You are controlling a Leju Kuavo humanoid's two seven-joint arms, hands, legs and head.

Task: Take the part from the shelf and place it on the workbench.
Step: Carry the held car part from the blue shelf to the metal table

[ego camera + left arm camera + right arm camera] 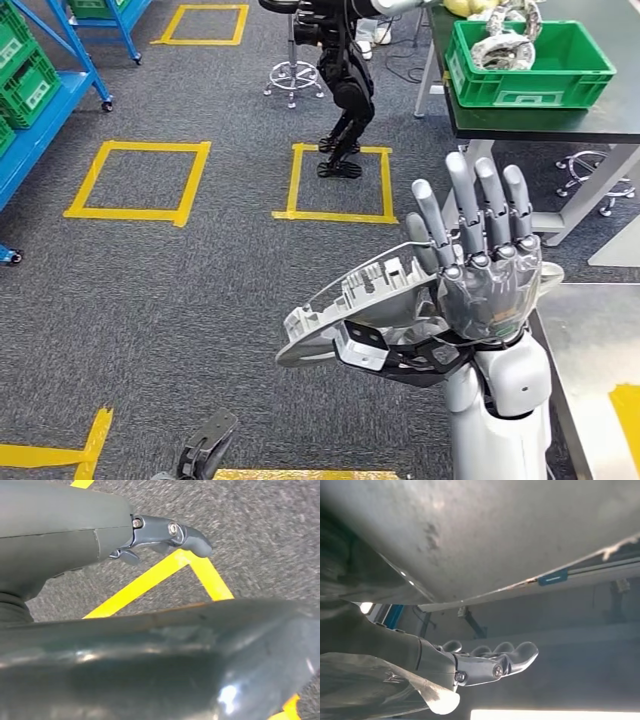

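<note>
1. Presently one grey part (pixel 355 305) is sticking out to the left from the palm side of the right hand (pixel 483 275), which is holding it, fingers extended upward (over grey carpet).
2. One left hand (pixel 204 450) is hanging low; whether it is clenched cannot be told.
3. One green bin (pixel 528 65) is sitting on the workbench (pixel 604 125) beyond.

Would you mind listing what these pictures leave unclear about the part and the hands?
- Head view: the right hand shows its back, so its grip on the part is hidden.
- Head view: the left hand is cut off by the bottom edge.
- Right wrist view: the part's shape is blurred.
</note>
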